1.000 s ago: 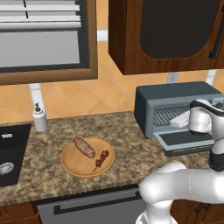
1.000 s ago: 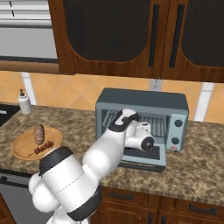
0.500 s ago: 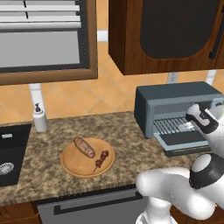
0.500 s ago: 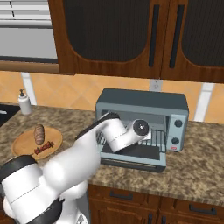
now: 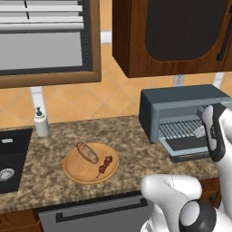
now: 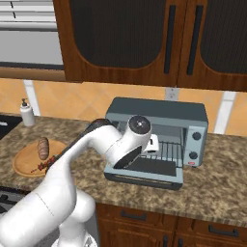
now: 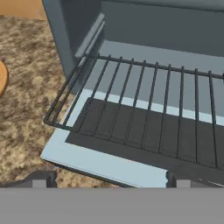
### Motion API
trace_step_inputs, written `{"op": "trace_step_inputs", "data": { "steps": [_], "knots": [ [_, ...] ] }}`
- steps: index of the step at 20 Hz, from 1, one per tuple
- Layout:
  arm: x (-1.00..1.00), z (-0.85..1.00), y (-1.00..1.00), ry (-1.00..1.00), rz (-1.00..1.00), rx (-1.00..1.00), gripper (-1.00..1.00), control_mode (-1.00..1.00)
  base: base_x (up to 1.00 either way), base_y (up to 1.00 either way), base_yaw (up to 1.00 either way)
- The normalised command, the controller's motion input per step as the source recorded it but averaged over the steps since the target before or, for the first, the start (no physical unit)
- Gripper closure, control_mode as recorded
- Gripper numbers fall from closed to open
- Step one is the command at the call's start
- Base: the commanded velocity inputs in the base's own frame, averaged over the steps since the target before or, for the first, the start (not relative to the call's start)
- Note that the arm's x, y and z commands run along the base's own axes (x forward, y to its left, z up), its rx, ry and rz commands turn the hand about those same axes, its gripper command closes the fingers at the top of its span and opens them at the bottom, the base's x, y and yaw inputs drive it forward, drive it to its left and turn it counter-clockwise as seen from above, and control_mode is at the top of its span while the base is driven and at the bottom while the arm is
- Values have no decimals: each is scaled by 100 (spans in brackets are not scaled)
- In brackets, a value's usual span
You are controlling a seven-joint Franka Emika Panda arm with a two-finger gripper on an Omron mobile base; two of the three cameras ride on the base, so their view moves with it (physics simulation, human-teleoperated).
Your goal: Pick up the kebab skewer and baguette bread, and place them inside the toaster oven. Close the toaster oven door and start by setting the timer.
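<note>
While toaster oven door (image 7: 109, 164) lies dropped flat, gripper (image 7: 109, 181) hangs over it, jaws wide (nothing held); baguette bread (image 5: 87, 152) and kebab skewer (image 5: 105, 165) rest on wooden plate (image 5: 77, 170).

On the counter (image 5: 127, 140), the wooden plate (image 5: 90, 164) lay left of the toaster oven (image 5: 181, 108), carrying the baguette bread (image 5: 87, 152) with the kebab skewer (image 5: 105, 165) just right. The toaster oven door (image 7: 131, 148) lay flat before the oven, under the pulled-out wire rack (image 7: 144, 109).
</note>
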Motion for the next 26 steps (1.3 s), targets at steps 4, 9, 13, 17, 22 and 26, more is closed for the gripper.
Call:
{"op": "trace_step_inputs", "data": {
  "steps": [4, 9, 13, 17, 22, 26],
  "knots": [
    [-36, 32, 100, 3, -2, -2, -100, -100, 0, 0, 0],
    [-9, 0, 100, 1, -16, 0, -100, -100, 0, 0, 0],
    [-18, 0, 100, 0, -25, 0, -100, -100, 0, 0, 0],
    [-5, 0, 100, 11, -23, 0, -100, -100, 0, 0, 0],
    [0, 0, 100, 14, -13, 0, -100, -100, 0, 0, 0],
    [0, -21, 100, 13, -2, 0, -100, -100, 0, 0, 0]
  ]
}}
